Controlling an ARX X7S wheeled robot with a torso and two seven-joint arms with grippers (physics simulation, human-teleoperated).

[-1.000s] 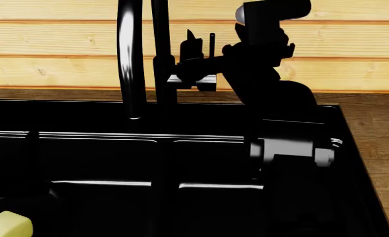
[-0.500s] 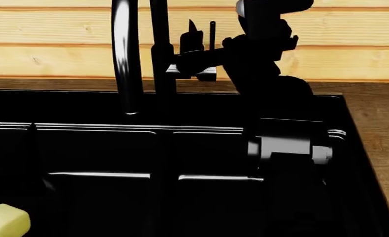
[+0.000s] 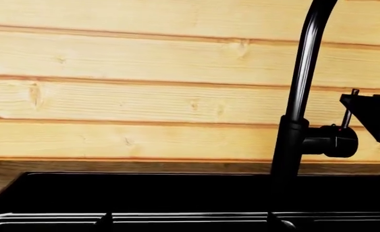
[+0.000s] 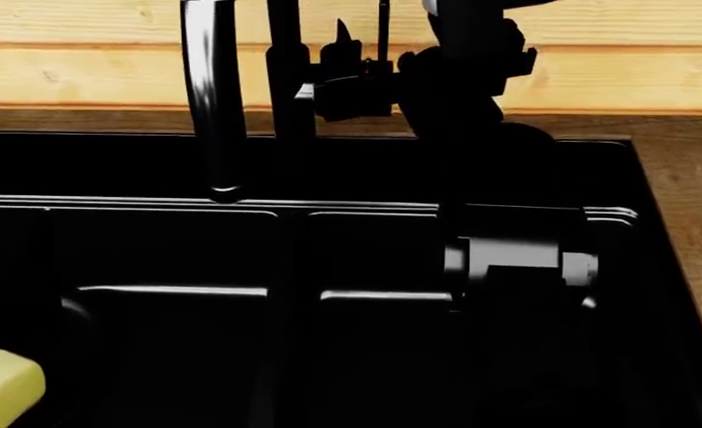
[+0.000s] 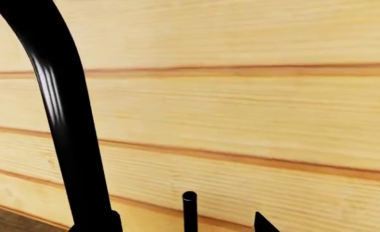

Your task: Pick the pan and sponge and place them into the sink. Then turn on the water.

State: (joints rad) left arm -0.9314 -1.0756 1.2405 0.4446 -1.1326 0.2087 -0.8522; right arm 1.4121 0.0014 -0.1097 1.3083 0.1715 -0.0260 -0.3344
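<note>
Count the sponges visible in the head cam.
1. The sponge lies low in the sink's left basin, cut off by the picture's edge. The sink's dark interior and the right arm could hide others.

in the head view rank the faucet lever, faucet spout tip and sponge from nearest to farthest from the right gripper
1. Faucet lever: right at the right gripper, by the wall.
2. Spout tip: to its left, lower, over the sink.
3. Sponge: far lower left corner.

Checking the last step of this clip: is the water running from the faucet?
Off. No stream falls from the faucet spout into the sink; the right tool is at the lever.
</note>
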